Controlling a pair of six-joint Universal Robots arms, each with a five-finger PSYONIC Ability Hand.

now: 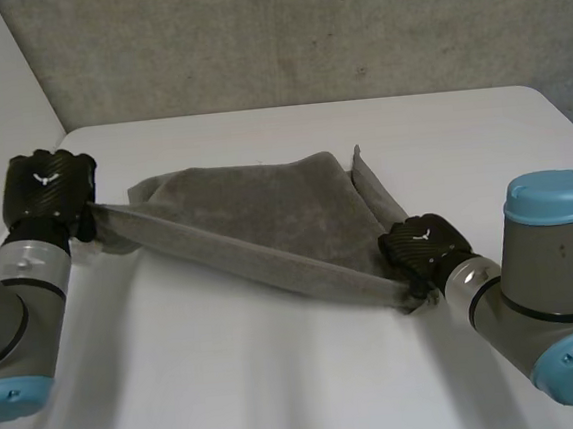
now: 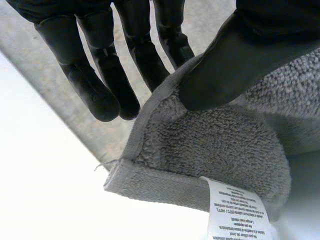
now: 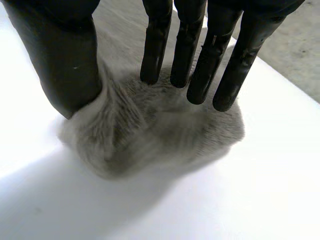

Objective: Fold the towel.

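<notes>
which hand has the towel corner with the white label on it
The left hand: its thumb pinches the corner of the towel that carries the white care label. The right hand is closing on a bunched corner with no label visible.

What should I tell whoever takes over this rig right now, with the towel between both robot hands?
Left robot hand: shut on one near corner of the grey towel, pinched between thumb and fingers, next to the care label.
Right robot hand: closing on the other near corner, cloth bunched between thumb and fingers, low by the table.
Towel: near edge stretched between the two hands, the rest spread on the table behind it.
Done: the left hand's corner gripped.
Left: no fold laid yet. The likely next step is to lift the whole towel off the table with both hands.
</notes>
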